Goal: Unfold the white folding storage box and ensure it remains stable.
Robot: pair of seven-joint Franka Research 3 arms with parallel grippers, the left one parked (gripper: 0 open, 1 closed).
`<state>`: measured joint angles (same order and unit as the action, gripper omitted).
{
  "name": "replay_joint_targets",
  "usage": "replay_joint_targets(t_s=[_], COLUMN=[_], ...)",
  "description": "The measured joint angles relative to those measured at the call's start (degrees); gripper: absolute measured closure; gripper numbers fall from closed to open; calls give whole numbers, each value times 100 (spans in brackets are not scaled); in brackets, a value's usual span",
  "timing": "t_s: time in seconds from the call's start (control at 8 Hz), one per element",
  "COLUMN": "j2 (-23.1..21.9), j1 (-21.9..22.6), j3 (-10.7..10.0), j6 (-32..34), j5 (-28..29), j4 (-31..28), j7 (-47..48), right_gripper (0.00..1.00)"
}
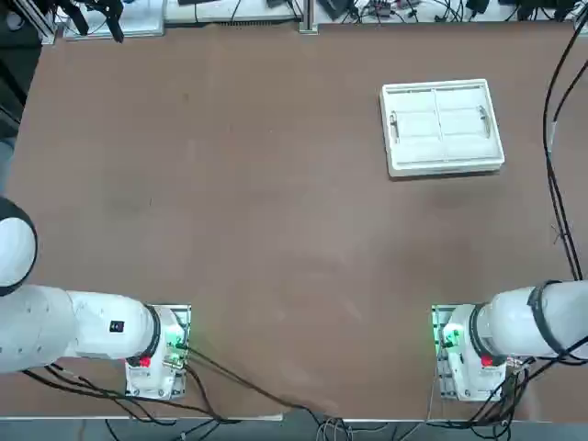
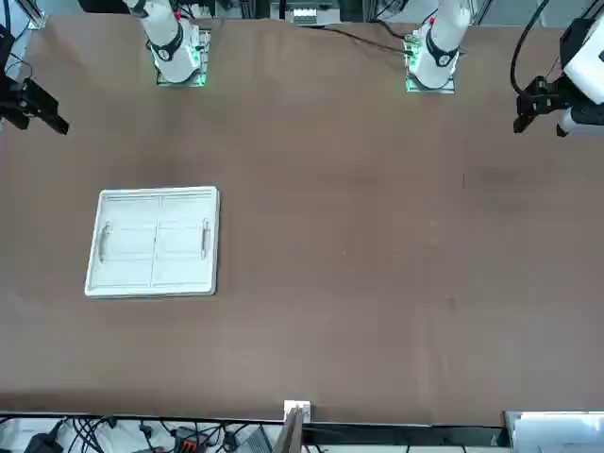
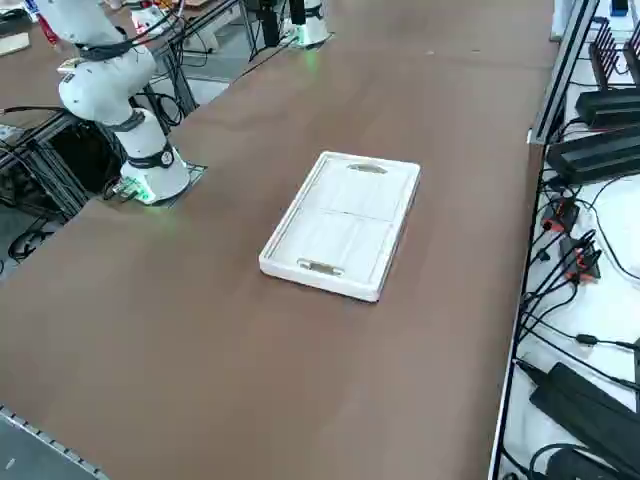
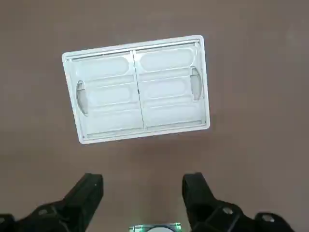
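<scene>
The white folding storage box [image 1: 442, 127] lies folded flat on the brown table, at the far right from the robot's side. Its ribbed panels are folded inward and meet at a centre seam, with a handle slot at each short end [image 4: 136, 88]. In the front view the box [image 2: 154, 242] sits at the left, and in the right side view it [image 3: 342, 224] rests alone mid-table. My right gripper [image 4: 143, 178] hangs high above the table on the robot's side of the box, well clear of it. It is open with nothing between its black fingers [image 4: 91, 186].
The right arm's base [image 1: 464, 354] with a green light stands at the near table edge. Black cables [image 1: 556, 165] run along the table's right edge. Power strips and adapters [image 3: 590, 150] lie beyond the table's far edge.
</scene>
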<state>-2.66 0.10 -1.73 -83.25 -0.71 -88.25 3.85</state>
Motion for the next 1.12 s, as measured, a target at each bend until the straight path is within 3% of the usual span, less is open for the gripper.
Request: replay_joint_targets(t_s=[0.5, 0.75, 1.12], j2=[33, 324, 1413], j1=[175, 943, 2460], j3=[100, 150, 196], j6=[2, 0, -193], j5=[12, -391, -1480], j4=[-16, -59, -100], j7=[0, 553, 2230], right_gripper=[0, 0, 0])
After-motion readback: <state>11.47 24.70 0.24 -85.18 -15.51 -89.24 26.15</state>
